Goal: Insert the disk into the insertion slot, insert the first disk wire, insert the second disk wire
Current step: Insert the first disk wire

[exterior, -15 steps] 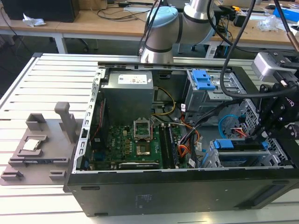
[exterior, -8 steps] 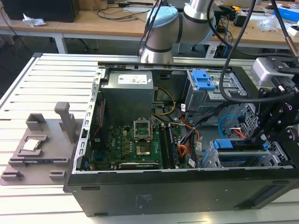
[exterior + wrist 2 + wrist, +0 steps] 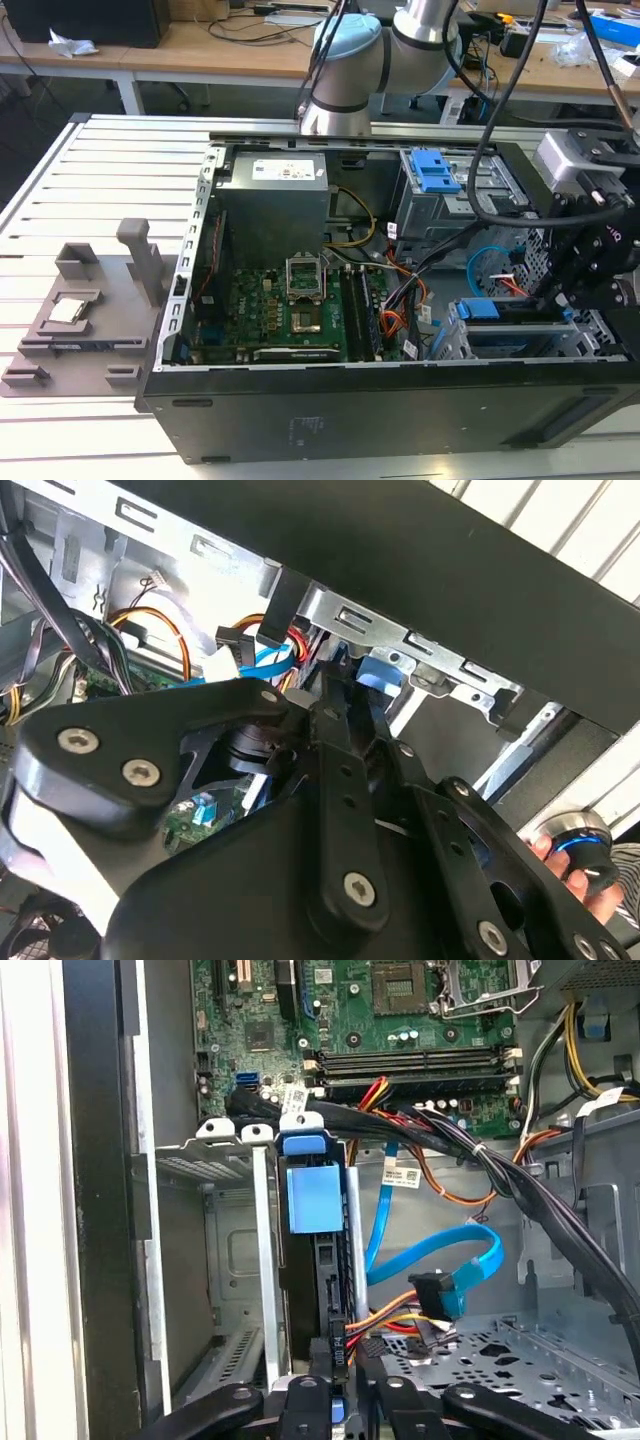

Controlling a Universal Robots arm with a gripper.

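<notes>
First wrist view has the end effector (image 3: pixel 338 1385) slightly open at the near end of the disk (image 3: pixel 314 1200), which sits in the slot (image 3: pixel 262 1260) between 2 metal rails; a straight, square push, clear of the blue cable (image 3: pixel 440 1260), looks best.

The disk (image 3: pixel 312 1200), seen edge-on in its bright blue frame, stands between the silver rails of the insertion slot (image 3: pixel 225 1260), whose perforated walls sit next to the dark case wall (image 3: pixel 100 1210). The gripper (image 3: pixel 340 1365) shows its black links at the disk's near end. The second disk wire (image 3: pixel 440 1250) loops light blue beside the slot. Its dark plug sits near the disk but apart from it, above a perforated metal floor (image 3: pixel 520 1350). Red, orange and yellow leads (image 3: pixel 395 1318) run to another dark plug just below. A thick black cable bundle (image 3: pixel 470 1150) crosses in front of the green motherboard (image 3: pixel 330 1020).
</notes>
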